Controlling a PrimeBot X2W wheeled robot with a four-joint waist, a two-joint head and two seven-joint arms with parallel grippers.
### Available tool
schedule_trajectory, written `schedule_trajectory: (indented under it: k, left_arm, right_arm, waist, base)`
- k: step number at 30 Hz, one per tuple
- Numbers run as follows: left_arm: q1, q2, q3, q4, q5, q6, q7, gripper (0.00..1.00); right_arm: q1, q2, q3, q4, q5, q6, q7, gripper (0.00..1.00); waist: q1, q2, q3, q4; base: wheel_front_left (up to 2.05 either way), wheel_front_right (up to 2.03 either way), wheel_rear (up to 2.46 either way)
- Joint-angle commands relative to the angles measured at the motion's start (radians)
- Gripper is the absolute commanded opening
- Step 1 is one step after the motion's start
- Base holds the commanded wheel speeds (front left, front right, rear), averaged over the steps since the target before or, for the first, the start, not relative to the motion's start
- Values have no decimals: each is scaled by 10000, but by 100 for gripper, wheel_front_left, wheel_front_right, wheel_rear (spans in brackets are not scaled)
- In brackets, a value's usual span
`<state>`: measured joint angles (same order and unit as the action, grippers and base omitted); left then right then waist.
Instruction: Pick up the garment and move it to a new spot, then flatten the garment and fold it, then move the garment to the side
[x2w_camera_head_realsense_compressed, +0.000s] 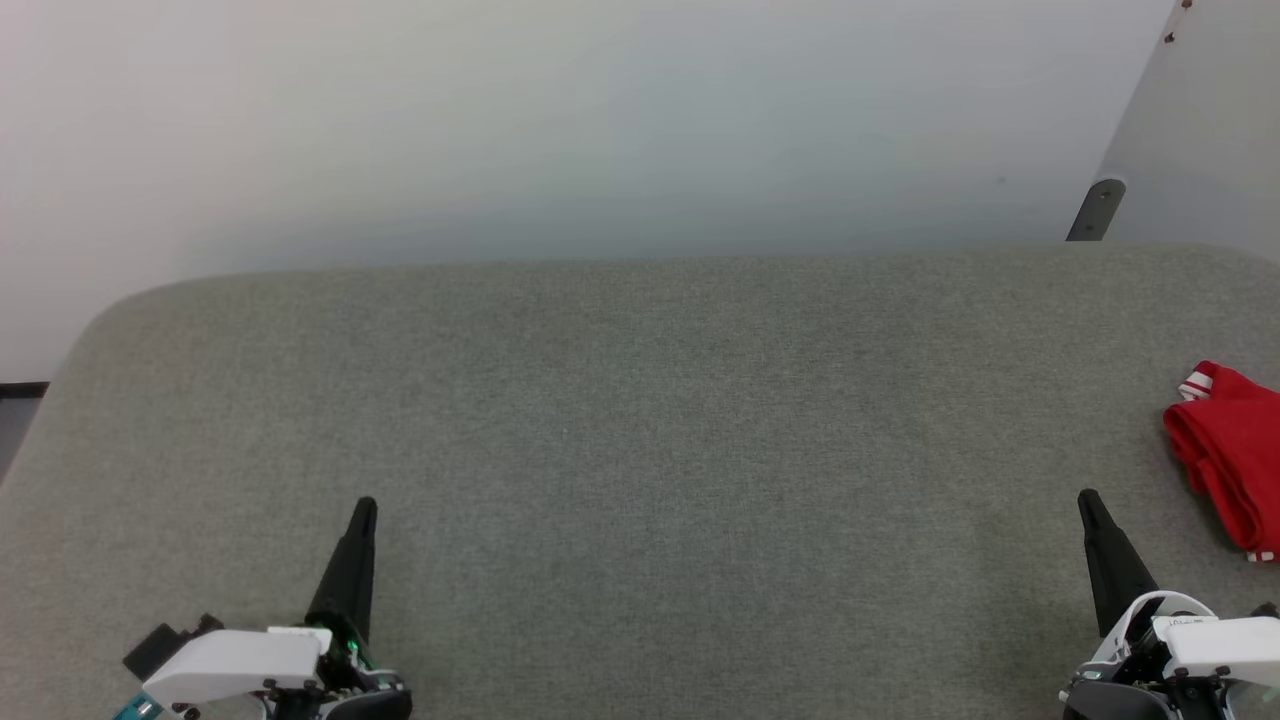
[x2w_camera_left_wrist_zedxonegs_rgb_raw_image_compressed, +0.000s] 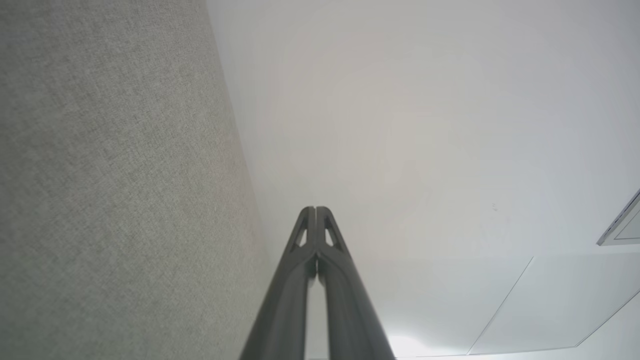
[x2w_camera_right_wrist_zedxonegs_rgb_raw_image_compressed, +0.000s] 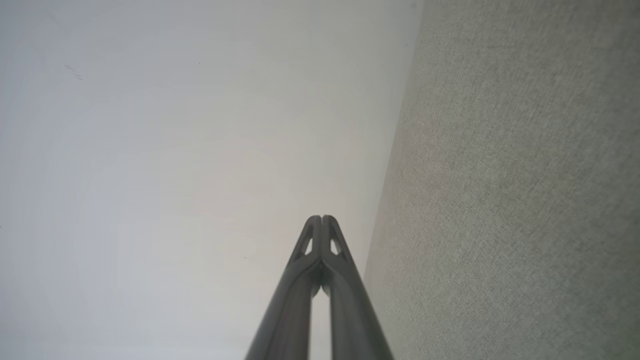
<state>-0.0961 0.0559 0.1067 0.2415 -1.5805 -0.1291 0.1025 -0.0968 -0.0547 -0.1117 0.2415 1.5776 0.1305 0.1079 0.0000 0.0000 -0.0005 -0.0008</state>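
Note:
The garment (x2w_camera_head_realsense_compressed: 1231, 455) is a red bundle with white-and-red striped trim, lying folded at the far right edge of the grey fabric surface (x2w_camera_head_realsense_compressed: 640, 420), partly cut off by the picture's edge. My right gripper (x2w_camera_head_realsense_compressed: 1088, 500) is shut and empty, a little to the left of and nearer than the garment, not touching it. At the lower left my left gripper (x2w_camera_head_realsense_compressed: 365, 507) is shut and empty too, far from the garment. In the left wrist view the left gripper (x2w_camera_left_wrist_zedxonegs_rgb_raw_image_compressed: 316, 209) has its fingertips pressed together; the right gripper (x2w_camera_right_wrist_zedxonegs_rgb_raw_image_compressed: 321, 218) looks the same in the right wrist view.
A pale wall (x2w_camera_head_realsense_compressed: 560, 120) rises behind the surface's rounded far edge. A light panel with a dark bracket (x2w_camera_head_realsense_compressed: 1096, 208) stands at the back right. Grey fabric (x2w_camera_left_wrist_zedxonegs_rgb_raw_image_compressed: 110, 180) runs beside the left gripper, and grey fabric (x2w_camera_right_wrist_zedxonegs_rgb_raw_image_compressed: 520, 200) beside the right one.

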Motion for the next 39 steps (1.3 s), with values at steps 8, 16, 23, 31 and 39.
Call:
schedule_trajectory:
  k: [8,16,23,31,39]
  left_arm:
    - [-192,-35,55,52,-358,-28,103,0]
    - [-191,-39,62,53,-352,-28,108,0]
    - [-191,-42,65,53,-346,-28,113,0]
    - [-191,-44,69,53,-340,-28,118,0]
    - [-192,-47,74,53,-334,-28,123,0]
  right_arm:
    - [-145,73,-41,47,363,4,84,0]
    - [-146,71,-37,44,364,4,82,0]
    - [-146,71,-36,44,365,4,81,0]
    - [-146,71,-34,44,367,4,80,0]
    - [-146,71,-33,43,368,4,79,0]
  waist:
    - [0,0,36,8]
    - [0,0,36,8]
    - [0,0,36,8]
    - [0,0,36,8]
    - [0,0,36,8]
  base:
    - [0,0,0]
    - [0,0,0]
    - [0,0,0]
    - [0,0,0]
    - [0,0,0]
